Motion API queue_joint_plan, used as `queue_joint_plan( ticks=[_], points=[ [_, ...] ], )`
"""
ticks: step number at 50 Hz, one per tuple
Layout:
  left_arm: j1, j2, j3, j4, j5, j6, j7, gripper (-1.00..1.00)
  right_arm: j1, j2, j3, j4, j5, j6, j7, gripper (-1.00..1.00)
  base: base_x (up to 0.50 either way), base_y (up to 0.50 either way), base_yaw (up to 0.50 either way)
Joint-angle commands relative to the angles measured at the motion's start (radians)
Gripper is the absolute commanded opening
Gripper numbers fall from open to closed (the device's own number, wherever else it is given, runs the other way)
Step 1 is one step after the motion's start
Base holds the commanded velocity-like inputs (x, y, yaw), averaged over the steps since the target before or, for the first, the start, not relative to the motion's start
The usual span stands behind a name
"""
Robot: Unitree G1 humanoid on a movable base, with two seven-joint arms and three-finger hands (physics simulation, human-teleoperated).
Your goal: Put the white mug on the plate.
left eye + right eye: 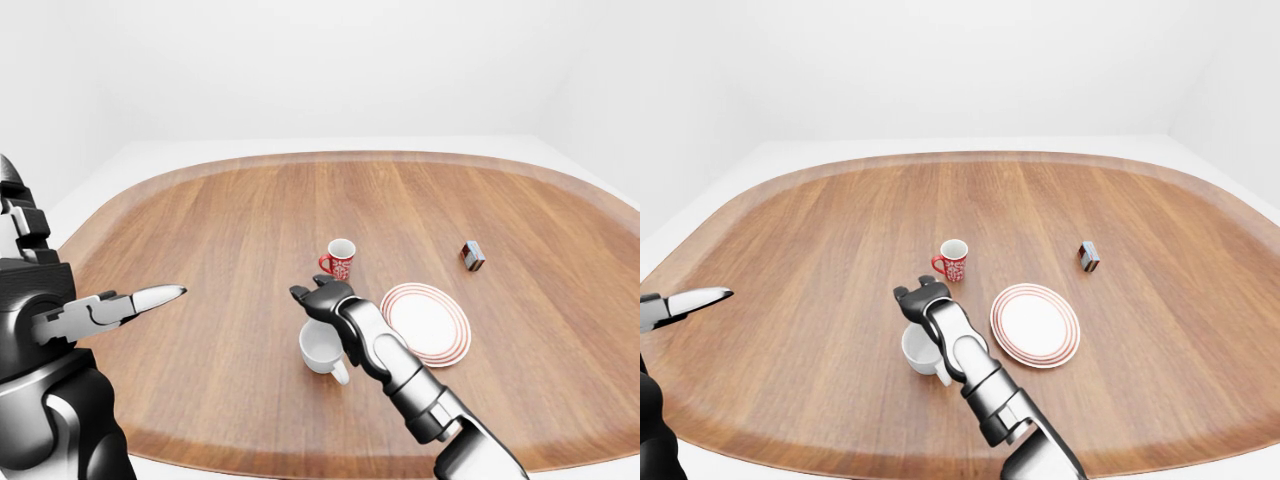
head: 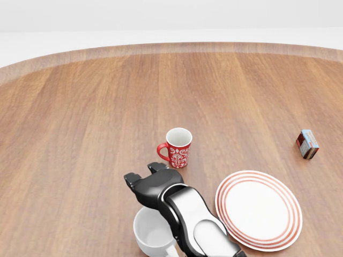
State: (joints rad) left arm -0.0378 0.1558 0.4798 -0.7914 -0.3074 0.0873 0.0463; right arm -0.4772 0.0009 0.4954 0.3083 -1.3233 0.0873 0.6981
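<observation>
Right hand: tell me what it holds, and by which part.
Nothing. The right hand hangs open above the white mug, beside the red mug, fingers closed on neither. The left hand is empty too.

All three cameras sit on the robot's head and look forward and down over an oval wooden table [image 1: 250,220]. The head view is the closest and steepest: it crops to the table's middle, with the far rim near its top edge and the plate [image 2: 259,210] at its lower right. The left-eye and right-eye views stand farther back and take in the whole tabletop, the white walls behind it and the robot's own left arm [image 1: 50,380] at the left edge. The two eye views share nearly everything, offset sideways: the red patterned mug [image 1: 953,259] lies further left in the right-eye view. All three share the red patterned mug, plate and small box [image 2: 307,143]
</observation>
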Motion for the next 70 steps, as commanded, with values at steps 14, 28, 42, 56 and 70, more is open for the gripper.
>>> queue_joint_plan(
  ticks=[14, 28, 42, 56, 70],
  points=[
    [0.001, 0.000, 0.001, 0.006, -0.004, 0.000, 0.000, 1.00, -0.009, 0.138, -0.176, 0.097, -0.179, 0.000, 0.000, 1.00, 0.00, 0.00, 0.00],
    [0.007, -0.005, -0.003, 0.009, 0.000, 0.000, -0.002, 1.00, 0.010, 0.146, -0.127, 0.086, -0.166, 0.000, 0.000, 1.00, 0.00, 0.00, 0.00],
    [0.010, -0.008, -0.003, 0.008, 0.001, 0.000, -0.003, 1.00, 0.017, 0.163, -0.079, 0.083, -0.151, 0.000, 0.000, 1.00, 0.00, 0.00, 0.00],
    [0.006, -0.005, -0.002, 0.007, -0.003, 0.000, -0.002, 1.00, 0.029, 0.207, -0.168, 0.106, -0.225, 0.000, 0.000, 1.00, 0.00, 0.00, 0.00],
    [0.005, -0.006, -0.007, 0.023, 0.002, 0.000, -0.004, 1.00, 0.042, 0.216, -0.175, 0.135, -0.233, 0.000, 0.000, 1.00, 0.00, 0.00, 0.00]
  ],
)
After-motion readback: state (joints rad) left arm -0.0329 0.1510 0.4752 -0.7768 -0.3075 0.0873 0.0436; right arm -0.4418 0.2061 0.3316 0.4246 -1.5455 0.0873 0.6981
